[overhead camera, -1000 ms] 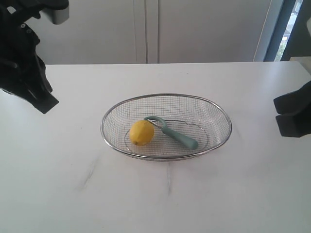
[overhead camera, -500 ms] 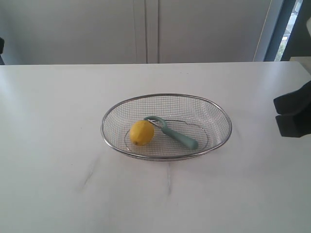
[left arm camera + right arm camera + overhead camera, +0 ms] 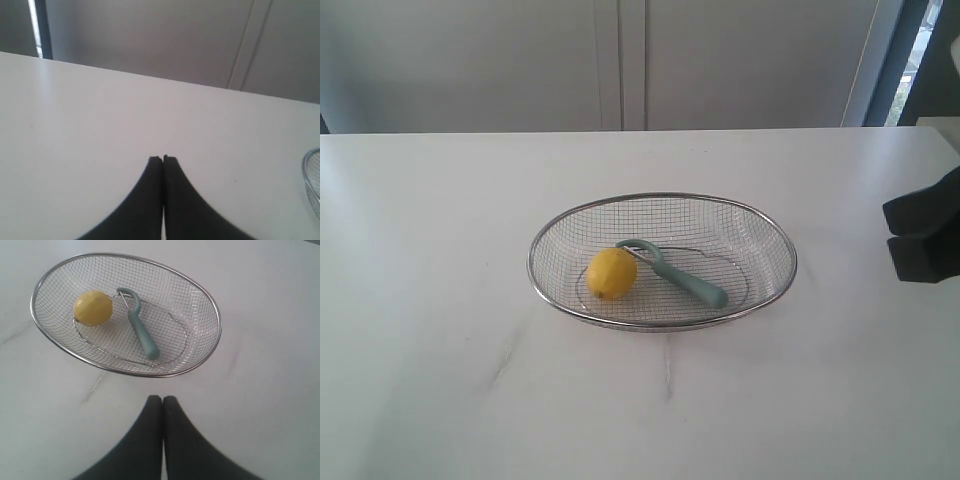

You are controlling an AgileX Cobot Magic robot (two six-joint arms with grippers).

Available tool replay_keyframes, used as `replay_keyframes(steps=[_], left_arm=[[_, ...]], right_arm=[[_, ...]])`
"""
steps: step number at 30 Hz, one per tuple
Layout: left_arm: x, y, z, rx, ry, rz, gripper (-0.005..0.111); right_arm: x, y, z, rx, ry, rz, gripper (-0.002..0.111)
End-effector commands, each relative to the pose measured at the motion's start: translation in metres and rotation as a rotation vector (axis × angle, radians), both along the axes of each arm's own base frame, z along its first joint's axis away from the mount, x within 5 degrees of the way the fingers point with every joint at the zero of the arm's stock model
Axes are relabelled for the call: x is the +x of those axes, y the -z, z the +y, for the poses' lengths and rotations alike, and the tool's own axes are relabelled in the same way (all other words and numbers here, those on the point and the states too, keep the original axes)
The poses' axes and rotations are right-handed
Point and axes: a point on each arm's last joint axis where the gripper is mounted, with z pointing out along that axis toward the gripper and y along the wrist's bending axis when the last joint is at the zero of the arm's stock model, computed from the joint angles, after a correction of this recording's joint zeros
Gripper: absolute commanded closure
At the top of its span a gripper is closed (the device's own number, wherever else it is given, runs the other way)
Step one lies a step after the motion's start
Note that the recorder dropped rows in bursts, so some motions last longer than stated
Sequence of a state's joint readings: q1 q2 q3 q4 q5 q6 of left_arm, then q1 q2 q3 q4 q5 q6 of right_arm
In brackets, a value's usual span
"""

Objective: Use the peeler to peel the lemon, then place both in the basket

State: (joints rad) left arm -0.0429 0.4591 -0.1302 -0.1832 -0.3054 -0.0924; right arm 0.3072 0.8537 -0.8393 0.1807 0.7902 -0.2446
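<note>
The yellow lemon (image 3: 611,273) (image 3: 93,308) lies inside the wire-mesh basket (image 3: 545,238) (image 3: 210,315) in the middle of the table. Beside it, touching its right side, rests the teal peeler (image 3: 685,278) (image 3: 141,331), head toward the lemon. My right gripper (image 3: 162,398) is shut with nothing in it and sits apart from the basket's rim; its dark body (image 3: 924,232) shows at the right edge of the exterior view. My left gripper (image 3: 163,159) is shut and empty over bare table, out of the exterior view; only a sliver of basket rim (image 3: 309,176) shows beside it.
The white table (image 3: 440,330) has faint grey streaks (image 3: 506,352) in front of the basket. Pale cabinet doors (image 3: 620,60) stand behind the table's far edge. A window strip (image 3: 920,50) is at the far right.
The left arm, which stood at the exterior view's left edge a second ago, has withdrawn out of that view. The lemon, peeler, basket and right arm have not moved.
</note>
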Motion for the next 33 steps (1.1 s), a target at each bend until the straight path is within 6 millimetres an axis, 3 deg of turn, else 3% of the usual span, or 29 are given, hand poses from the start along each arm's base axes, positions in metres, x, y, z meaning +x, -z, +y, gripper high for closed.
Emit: replay_keyframes(steps=[1,7,14,16,20,33], left_arm=[[-0.021,0.021,0.007,-0.035,-0.072,-0.122,0.107],[-0.036,0.024,0.004,-0.012,-0.052,-0.127,0.107],[-0.038,0.023,0.004,-0.089,-0.058,-0.151,0.107],[-0.04,0.027,0.003,-0.021,-0.039,-0.113,0.107],[-0.05,0.056,-0.004,0.252,0.098,0.187,0.107],[-0.049,0.054,-0.003,0.262,0.091,0.16,0.107]], right_arm=[[-0.001,0.0,0.0,-0.001,-0.003,-0.01,0.108],[-0.001,0.0,0.0,-0.002,-0.003,-0.008,0.108],[-0.001,0.0,0.0,-0.001,-0.003,-0.01,0.108],[-0.001,0.0,0.0,-0.001,-0.003,-0.01,0.108],[-0.001,0.0,0.0,-0.001,-0.003,-0.01,0.108],[-0.001,0.0,0.0,-0.001,-0.003,-0.01,0.108]])
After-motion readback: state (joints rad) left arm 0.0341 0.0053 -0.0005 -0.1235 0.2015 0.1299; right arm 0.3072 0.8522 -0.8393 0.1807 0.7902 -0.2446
